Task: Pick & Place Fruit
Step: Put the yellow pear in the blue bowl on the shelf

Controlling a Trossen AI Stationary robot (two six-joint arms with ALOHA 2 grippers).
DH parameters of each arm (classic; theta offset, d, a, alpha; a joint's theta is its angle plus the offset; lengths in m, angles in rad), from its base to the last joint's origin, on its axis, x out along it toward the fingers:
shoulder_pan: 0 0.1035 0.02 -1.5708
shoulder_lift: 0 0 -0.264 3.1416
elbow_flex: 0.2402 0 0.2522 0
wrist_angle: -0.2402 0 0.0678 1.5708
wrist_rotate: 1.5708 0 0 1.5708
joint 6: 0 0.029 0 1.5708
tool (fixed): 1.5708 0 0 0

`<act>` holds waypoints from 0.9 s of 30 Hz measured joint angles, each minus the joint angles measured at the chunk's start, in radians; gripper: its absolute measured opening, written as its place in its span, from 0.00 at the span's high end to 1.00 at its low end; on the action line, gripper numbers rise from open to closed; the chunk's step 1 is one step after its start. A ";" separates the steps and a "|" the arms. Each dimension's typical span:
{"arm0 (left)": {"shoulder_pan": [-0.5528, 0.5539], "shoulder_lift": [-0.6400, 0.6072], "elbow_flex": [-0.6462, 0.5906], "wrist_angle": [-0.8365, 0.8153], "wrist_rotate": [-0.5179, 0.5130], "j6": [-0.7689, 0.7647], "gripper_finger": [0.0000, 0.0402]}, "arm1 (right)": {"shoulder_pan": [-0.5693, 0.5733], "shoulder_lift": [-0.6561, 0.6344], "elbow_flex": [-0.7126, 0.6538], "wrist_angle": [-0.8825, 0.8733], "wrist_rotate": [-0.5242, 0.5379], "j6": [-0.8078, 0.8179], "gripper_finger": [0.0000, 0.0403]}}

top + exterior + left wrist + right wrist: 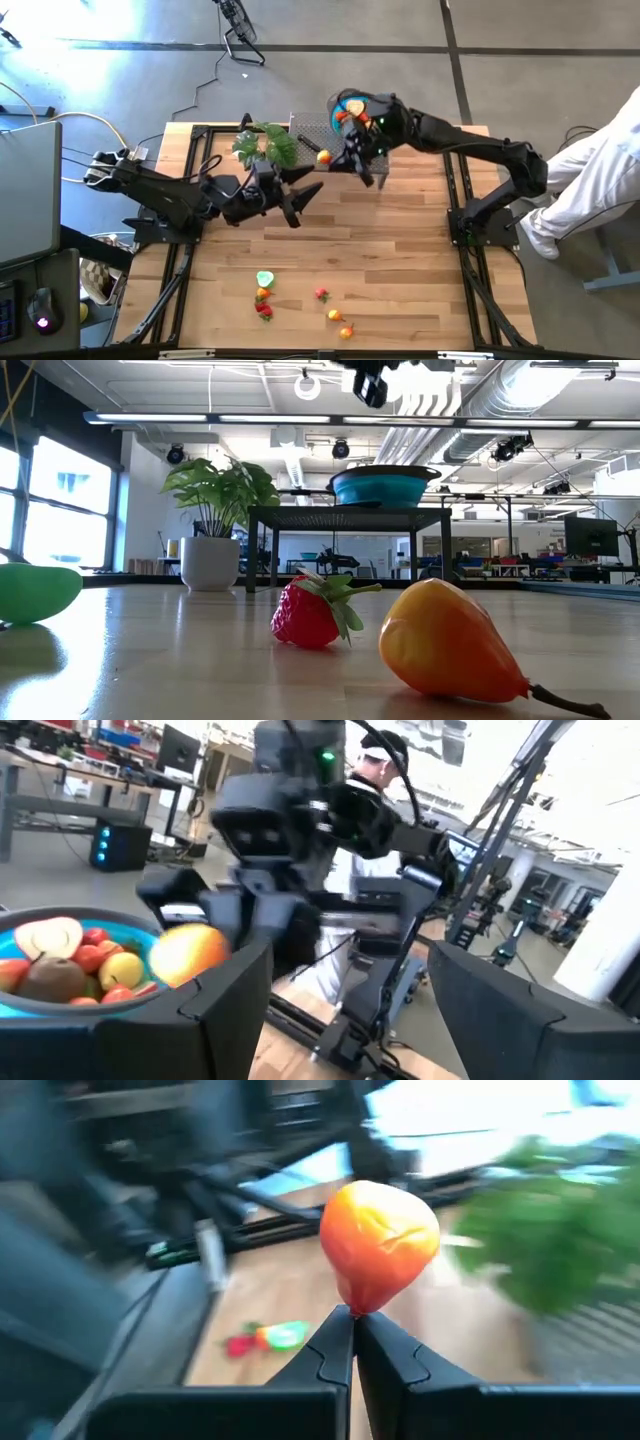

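Above the table's far edge, beside the raised blue plastic bowl (352, 105), right gripper (352, 1342) pinched shut on the orange-yellow toy fruit's (379, 1245) narrow end, left gripper (300, 197) spread empty.

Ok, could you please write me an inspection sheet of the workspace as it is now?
Surface: wooden table, fruit lying near one edge.
Job's things: bowl on a stand, fruit inside; orange fruit held in the air; strawberry, pear and green fruit on the table.
Clutter: plant.
Grippers: right gripper, fingers shut on the orange fruit's narrow end, near the stand; left gripper open, empty, beside the plant.
Cables: white cable by the left arm's base.
Surroundings: person in white beside the table.
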 joint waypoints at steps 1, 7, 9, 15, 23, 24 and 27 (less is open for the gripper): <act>0.004 0.000 0.000 0.000 0.001 0.000 0.35 | -0.024 0.000 0.000 -0.010 0.018 0.000 0.99; 0.018 0.001 0.000 -0.008 0.000 0.000 0.35 | -0.157 0.000 0.000 -0.109 0.189 -0.032 0.99; 0.018 0.001 0.000 -0.007 0.000 0.000 0.35 | -0.192 0.000 0.000 -0.152 0.273 -0.054 0.99; 0.018 0.001 0.000 -0.007 0.000 0.000 0.35 | -0.276 0.000 0.000 -0.249 0.477 -0.100 0.99; 0.018 0.001 0.000 -0.007 0.000 0.000 0.35 | -0.347 0.030 0.000 -0.327 0.591 -0.122 0.99; 0.018 0.001 0.000 -0.007 0.000 0.000 0.35 | -0.352 0.038 0.000 -0.333 0.596 -0.126 0.99; 0.018 0.001 0.000 -0.007 0.000 -0.004 0.35 | -0.356 0.061 0.000 -0.345 0.611 -0.134 0.99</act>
